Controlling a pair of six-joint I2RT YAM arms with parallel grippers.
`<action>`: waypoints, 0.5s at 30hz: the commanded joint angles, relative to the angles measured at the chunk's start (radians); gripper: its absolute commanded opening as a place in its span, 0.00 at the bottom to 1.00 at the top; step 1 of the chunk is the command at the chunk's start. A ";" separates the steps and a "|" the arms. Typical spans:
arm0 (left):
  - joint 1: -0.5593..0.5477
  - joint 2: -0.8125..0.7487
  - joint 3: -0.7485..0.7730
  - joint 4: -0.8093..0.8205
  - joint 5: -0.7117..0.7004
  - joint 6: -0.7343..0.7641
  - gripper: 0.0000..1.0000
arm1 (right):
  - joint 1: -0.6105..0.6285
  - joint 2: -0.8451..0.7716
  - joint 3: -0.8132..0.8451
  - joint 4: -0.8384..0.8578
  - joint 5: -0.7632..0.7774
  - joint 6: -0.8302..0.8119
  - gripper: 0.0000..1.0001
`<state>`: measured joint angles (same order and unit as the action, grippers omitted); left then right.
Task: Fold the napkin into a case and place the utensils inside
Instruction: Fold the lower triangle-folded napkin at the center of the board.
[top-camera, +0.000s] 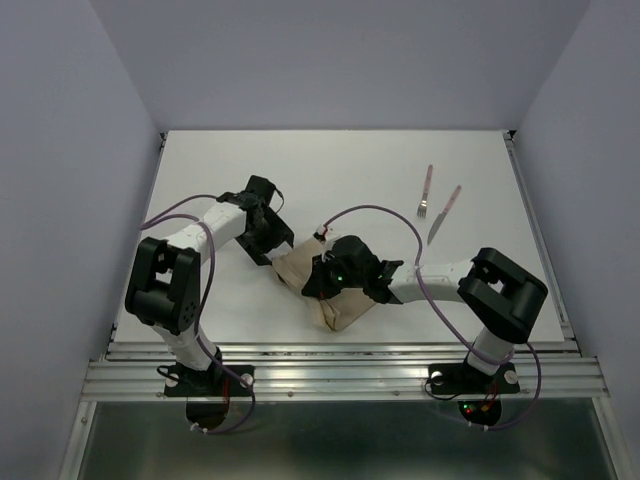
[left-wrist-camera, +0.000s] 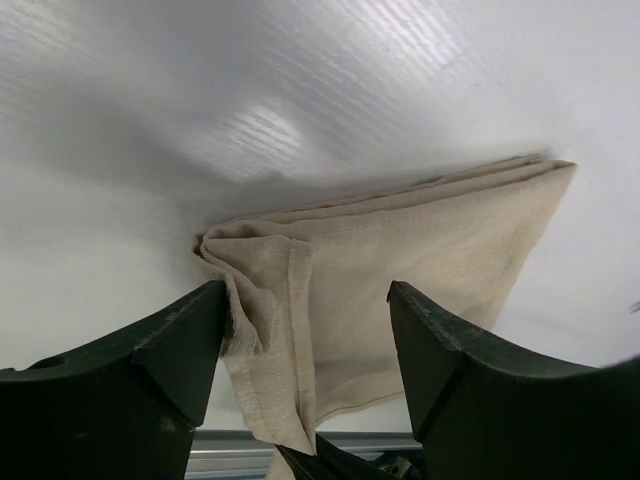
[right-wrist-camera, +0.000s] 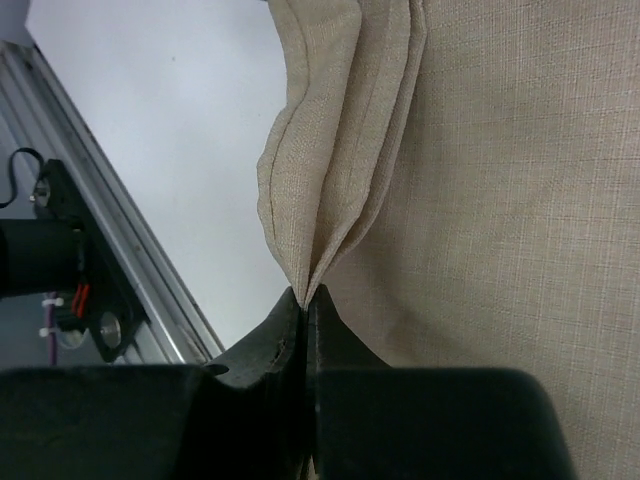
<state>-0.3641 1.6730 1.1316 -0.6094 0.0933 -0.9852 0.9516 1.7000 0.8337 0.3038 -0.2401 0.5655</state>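
Top external: high at the near side, looking down over the table (top-camera: 330, 160).
Left wrist: close, low over the napkin (left-wrist-camera: 420, 270).
Right wrist: nearest, at its folded edge.
Shared: napkin, all three.

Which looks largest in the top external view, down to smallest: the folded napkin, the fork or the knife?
1. The folded napkin: clearly largest, even partly covered.
2. The knife and the fork: about equal; no ranking.

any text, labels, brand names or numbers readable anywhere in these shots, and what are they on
None: no word, label, brand, number or sign can be read in any view.
The napkin is plain tan cloth with no print.
The fork and knife are too small in the top view to show any stamp.
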 joint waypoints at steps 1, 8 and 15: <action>0.004 -0.099 0.002 0.066 0.005 0.026 0.80 | -0.025 -0.027 -0.033 0.150 -0.129 0.083 0.01; 0.008 -0.124 0.017 0.042 -0.035 0.036 0.81 | -0.095 -0.010 -0.111 0.342 -0.260 0.211 0.01; 0.014 -0.145 -0.027 0.054 -0.029 0.056 0.81 | -0.119 0.026 -0.140 0.419 -0.303 0.270 0.01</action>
<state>-0.3576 1.5845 1.1290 -0.5636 0.0780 -0.9569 0.8368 1.7111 0.7006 0.5926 -0.4870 0.7944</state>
